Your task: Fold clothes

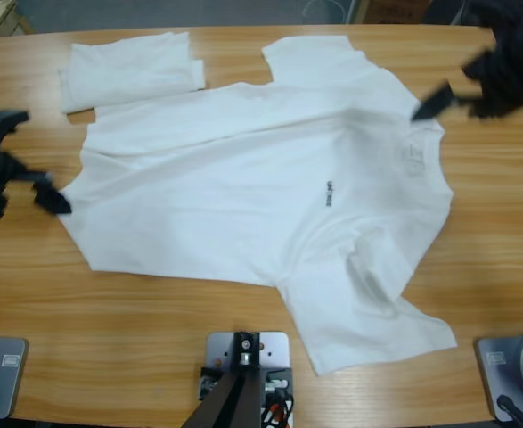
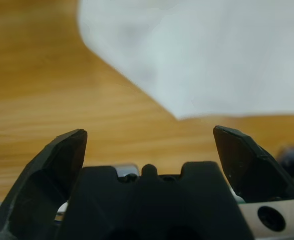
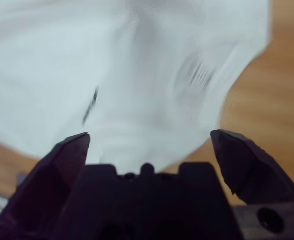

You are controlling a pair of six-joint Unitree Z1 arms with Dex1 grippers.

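Note:
A large white T-shirt [image 1: 243, 187] lies spread flat across the table [image 1: 154, 357], collar to the right and hem to the left, with small dark chest lettering [image 1: 329, 192]. My left gripper [image 1: 31, 162] stands open at the left edge, just beside the hem's lower corner. In the left wrist view a corner of the white cloth [image 2: 202, 55] lies ahead of the open left gripper [image 2: 149, 140]. My right gripper [image 1: 455, 87] hovers open at the upper right by the collar. The right wrist view shows the T-shirt [image 3: 61, 60], its neck label [image 3: 197, 75] and the lettering [image 3: 90, 105] beyond the open right gripper [image 3: 149, 142].
A second white garment [image 1: 127, 69], folded into a rectangle, lies at the back left, touching the T-shirt's upper edge. Bare wood shows along the table's front edge and at the far right.

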